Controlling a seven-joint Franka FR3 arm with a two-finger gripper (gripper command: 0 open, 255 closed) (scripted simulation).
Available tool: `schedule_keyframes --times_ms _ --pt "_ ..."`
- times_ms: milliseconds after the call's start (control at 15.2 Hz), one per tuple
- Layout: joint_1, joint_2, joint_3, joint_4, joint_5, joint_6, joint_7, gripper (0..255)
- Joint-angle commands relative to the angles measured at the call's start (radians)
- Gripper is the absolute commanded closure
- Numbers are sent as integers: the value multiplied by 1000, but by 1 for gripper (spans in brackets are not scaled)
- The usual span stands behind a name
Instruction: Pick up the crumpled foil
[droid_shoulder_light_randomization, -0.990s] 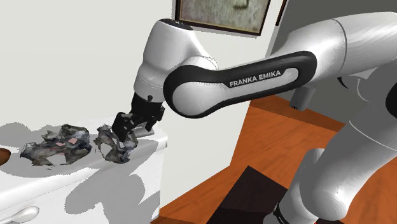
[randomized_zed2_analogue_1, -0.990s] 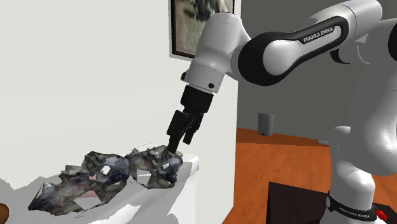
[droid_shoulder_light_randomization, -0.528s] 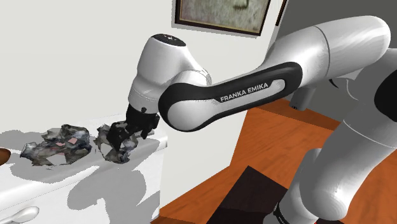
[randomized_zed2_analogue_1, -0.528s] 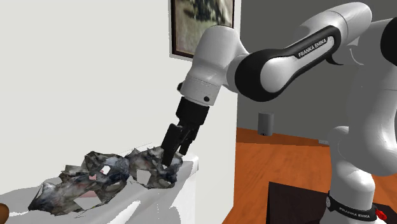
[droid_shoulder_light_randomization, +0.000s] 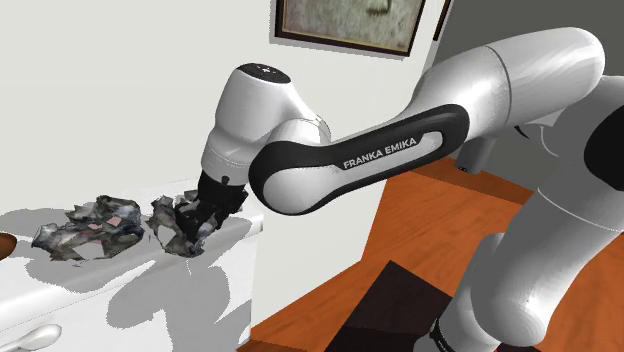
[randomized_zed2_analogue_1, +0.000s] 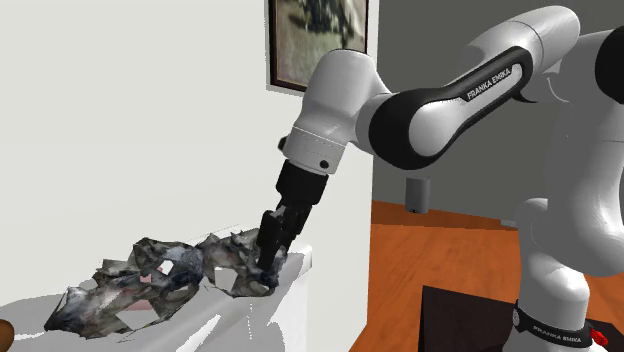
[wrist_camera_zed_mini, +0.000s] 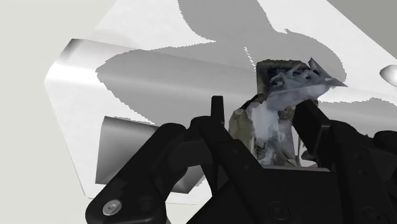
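The gripper is down on the white cabinet top with its fingers spread, not clamped. The crumpled foil sits between the fingers, and firm contact cannot be confirmed. A second, larger crumpled wad lies just beyond the foil, on its far side from the gripper.

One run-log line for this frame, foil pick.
phase: pre-grasp | hand: open, straddling crumpled foil | foil: resting on white cabinet top, not lifted | nearby: second foil wad
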Motion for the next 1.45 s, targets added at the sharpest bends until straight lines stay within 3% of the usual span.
schedule_keyframes --times_ms 0,264,1386 --pt "0 1 0 -1 0 0 0 255" --pt "-1 2 -1 -1 -1 1 0 255" --pt "0 -43 -13 160 39 -199 -38 255"
